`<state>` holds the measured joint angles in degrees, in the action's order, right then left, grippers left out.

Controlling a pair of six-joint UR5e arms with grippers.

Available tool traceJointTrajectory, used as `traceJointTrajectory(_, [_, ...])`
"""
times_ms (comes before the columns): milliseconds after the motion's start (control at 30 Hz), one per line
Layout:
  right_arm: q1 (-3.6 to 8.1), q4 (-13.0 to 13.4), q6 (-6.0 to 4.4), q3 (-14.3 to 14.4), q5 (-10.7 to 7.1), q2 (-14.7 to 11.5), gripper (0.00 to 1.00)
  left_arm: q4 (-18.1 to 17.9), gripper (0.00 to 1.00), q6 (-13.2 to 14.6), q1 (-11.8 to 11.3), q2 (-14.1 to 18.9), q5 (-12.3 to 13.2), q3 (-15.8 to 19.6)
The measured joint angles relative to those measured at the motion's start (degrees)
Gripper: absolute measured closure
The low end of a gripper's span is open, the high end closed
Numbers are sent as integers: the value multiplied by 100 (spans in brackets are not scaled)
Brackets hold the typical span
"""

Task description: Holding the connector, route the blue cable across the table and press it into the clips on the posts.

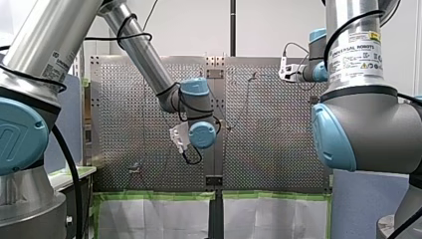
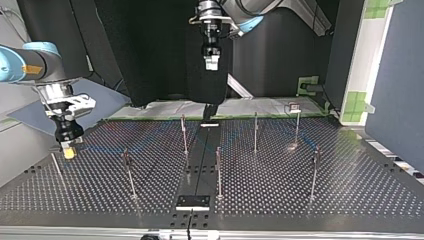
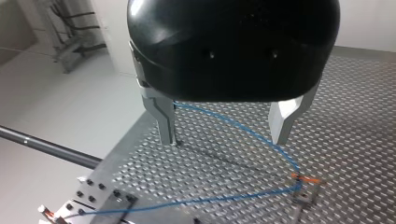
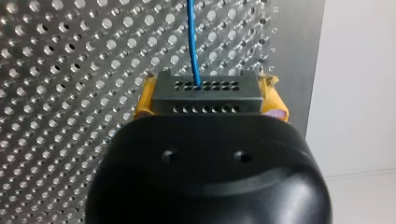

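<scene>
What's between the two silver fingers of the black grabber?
Nothing held. In the left wrist view, the gap of the open left gripper shows only the blue cable on the table beyond.

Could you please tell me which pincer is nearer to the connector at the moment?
Right. My right pincer is shut on the connector, low near the table's edge; my left pincer hangs open above the table, apart from it.

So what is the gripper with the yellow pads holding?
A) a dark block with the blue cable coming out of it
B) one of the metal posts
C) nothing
A: my right gripper is clamped on the dark connector, the blue cable running from it.
</scene>
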<state>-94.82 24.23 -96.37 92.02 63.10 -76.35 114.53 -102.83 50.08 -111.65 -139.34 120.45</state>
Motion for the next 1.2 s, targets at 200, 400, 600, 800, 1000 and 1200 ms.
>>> traceJointTrajectory(200, [10,4,3,-3,14,-1,100,0,0,0,-2,0,0,366])
traceJointTrajectory(400, [3,-2,18,-3,34,0,100,0,0,0,1,0,0,701])
traceJointTrajectory(600, [-4,-4,28,-3,45,0,100,0,0,0,4,0,0,802])
traceJointTrajectory(800, [-5,-5,29,-3,46,1,100,0,0,0,4,0,0,808])
traceJointTrajectory(1000, [-5,-5,29,-3,46,0,100,0,0,0,4,0,0,810])
traceJointTrajectory(1200, [-6,-4,29,-3,46,0,100,0,0,0,4,0,0,810])
